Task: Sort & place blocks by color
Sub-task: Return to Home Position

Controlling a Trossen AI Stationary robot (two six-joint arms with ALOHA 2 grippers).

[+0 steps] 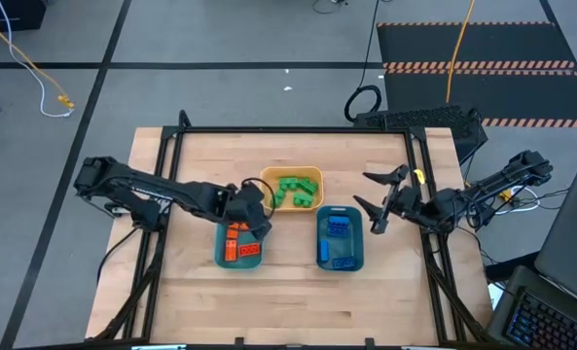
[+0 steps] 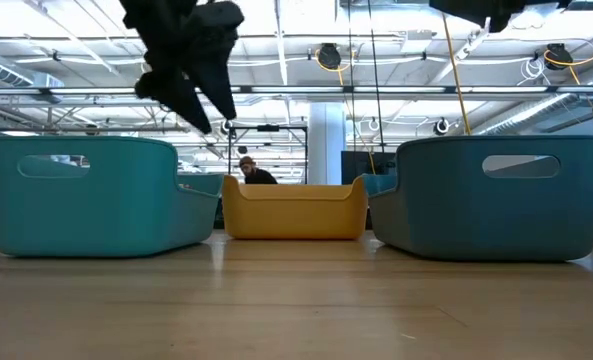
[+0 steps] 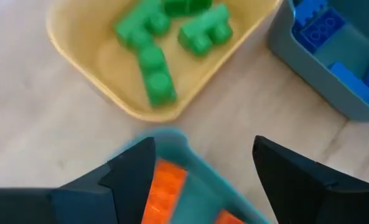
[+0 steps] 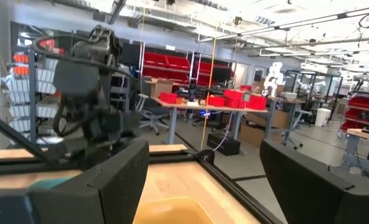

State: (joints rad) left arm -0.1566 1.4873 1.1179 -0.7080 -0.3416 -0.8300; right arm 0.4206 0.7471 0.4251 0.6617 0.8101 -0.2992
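Note:
Orange blocks [image 1: 239, 243] lie in the left teal bin [image 1: 219, 255]. Green blocks [image 1: 293, 190] lie in the yellow bin [image 1: 313, 176], and blue blocks [image 1: 339, 228] in the right teal bin [image 1: 321, 255]. My left gripper [image 1: 259, 216] hangs open above the far end of the left teal bin. In the left wrist view its fingers [image 3: 134, 174] stand apart over the orange blocks [image 3: 165, 186], with nothing between them. My right gripper [image 1: 371, 192] waits open in the air at the table's right side, beside the right teal bin.
The three bins stand close together at the middle of the wooden table [image 1: 288, 311]. Bare wood lies toward the near edge. Black frame rails [image 1: 288, 129] run along the table's far edge and sides. A person [image 2: 248, 170] shows far beyond the table in the low view.

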